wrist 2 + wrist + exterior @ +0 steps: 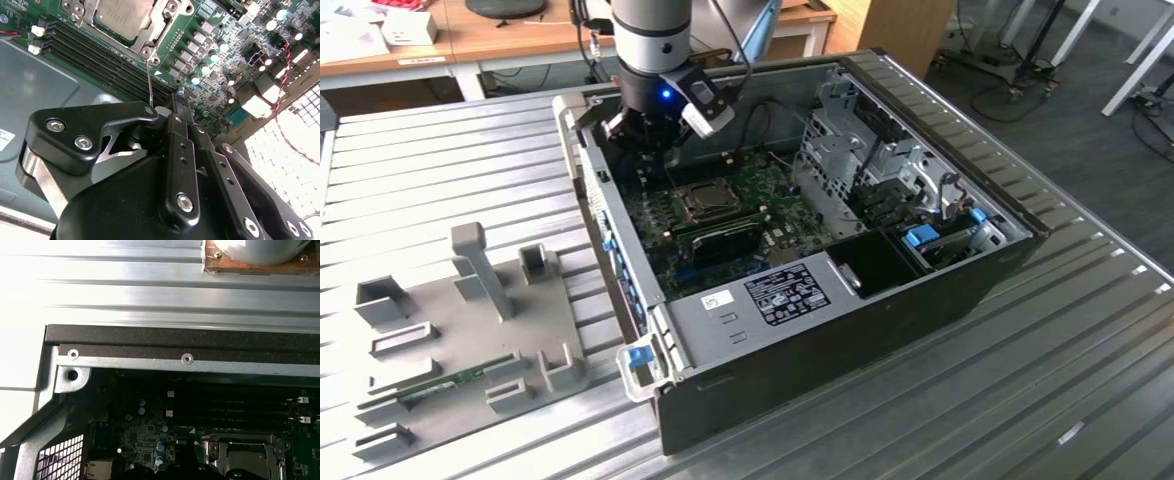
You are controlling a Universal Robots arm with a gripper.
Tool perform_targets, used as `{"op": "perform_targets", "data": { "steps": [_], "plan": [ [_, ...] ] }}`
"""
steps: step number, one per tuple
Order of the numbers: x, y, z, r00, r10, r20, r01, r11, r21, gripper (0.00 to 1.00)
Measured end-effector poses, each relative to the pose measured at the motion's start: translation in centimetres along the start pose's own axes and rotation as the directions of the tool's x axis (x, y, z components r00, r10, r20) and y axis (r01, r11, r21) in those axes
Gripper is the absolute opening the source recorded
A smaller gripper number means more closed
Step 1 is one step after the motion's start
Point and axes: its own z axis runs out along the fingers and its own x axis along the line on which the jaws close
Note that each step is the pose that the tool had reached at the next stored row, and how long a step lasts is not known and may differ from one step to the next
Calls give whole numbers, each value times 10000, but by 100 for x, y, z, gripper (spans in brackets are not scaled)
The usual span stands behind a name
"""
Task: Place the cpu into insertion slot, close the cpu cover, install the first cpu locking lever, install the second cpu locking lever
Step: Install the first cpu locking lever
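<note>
Jaws of the gripper (159, 112) are pressed close together beside the tip of a thin wire locking lever (149, 82), as the second wrist view shows. The lever stands up from a corner of the insertion slot (148, 51). The cpu (122, 17) sits in the slot, and the silvery cpu cover (159, 25) lies flat around it. In the exterior view the arm (647, 40) reaches down into an open computer case (854, 330) on a ribbed metal surface (1067, 340).

My arm (648, 40) stands upright and reaches down into the case (947, 300), close to its wall at the exterior view's left. My gripper (159, 112) points down, its fingers (75, 132) pressed together at the tips.
</note>
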Motion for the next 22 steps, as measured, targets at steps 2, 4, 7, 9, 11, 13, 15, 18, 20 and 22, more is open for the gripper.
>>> {"op": "perform_targets", "data": {
  "steps": [2, 4, 7, 9, 11, 13, 15, 18, 20, 22],
  "plan": [
    [0, 0, 0, 10000, 0, 0, 0, 10000, -2, 10],
    [1, 0, 0, 10000, 1, 0, -1, 10000, -3, 10],
    [0, 0, 0, 10000, 0, 0, 0, 10000, -5, 10],
    [0, 0, -1, 10000, 0, 1, 0, 10000, -14, 10],
    [0, 0, 0, 10000, 0, 3, 0, 10000, -28, 10],
    [1, -1, -1, 10000, 1, 8, -1, 10000, -55, 10],
    [0, -1, 0, 10000, 1, 21, -1, 9999, -115, 10],
    [1, 0, -1, 10000, 2, 39, -1, 9998, -197, 10],
    [0, 0, 0, 10000, 3, 44, -2, 9998, -217, 10],
    [0, -1, -1, 10000, 2, 46, -1, 9997, -227, 10]
  ]
}}
